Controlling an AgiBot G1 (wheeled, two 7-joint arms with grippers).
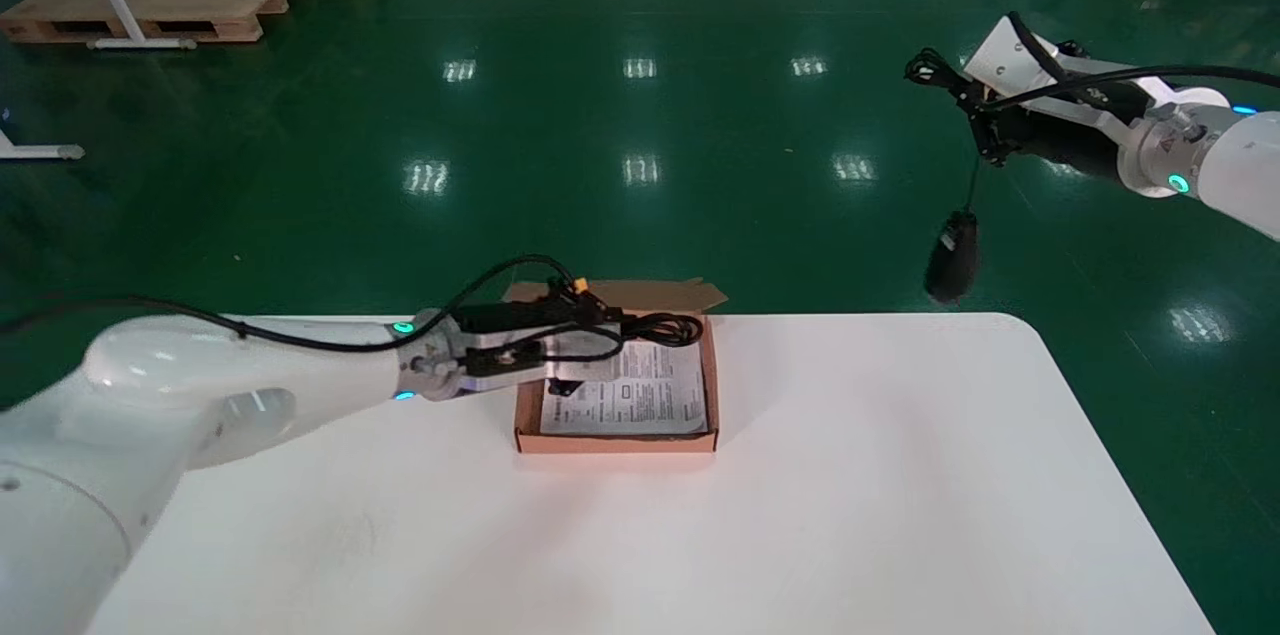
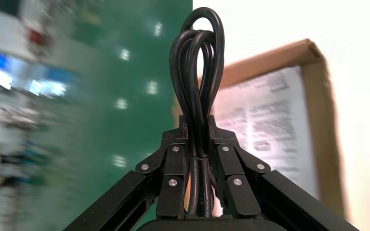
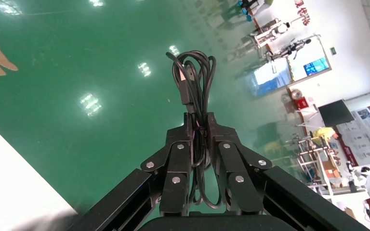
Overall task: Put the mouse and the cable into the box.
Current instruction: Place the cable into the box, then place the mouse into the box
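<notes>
An open cardboard box (image 1: 614, 442) stands near the far edge of the white table, with a printed sheet (image 1: 630, 395) lying in it. My left gripper (image 1: 620, 333) hovers over the box's far left part, shut on a bundled black cable (image 1: 665, 327). In the left wrist view the cable (image 2: 196, 72) loops out past the closed gripper (image 2: 196, 122), above the box (image 2: 320, 72). My right gripper (image 1: 975, 110) is raised beyond the table's far right corner, shut on the mouse's coiled cord (image 3: 195, 82). The black mouse (image 1: 952, 260) dangles below it over the floor.
The white table (image 1: 800, 515) stretches wide in front of and to the right of the box. The box's flap (image 1: 690, 293) is folded out over the far edge. Green floor lies beyond, with a wooden pallet (image 1: 150, 0) far off at the left.
</notes>
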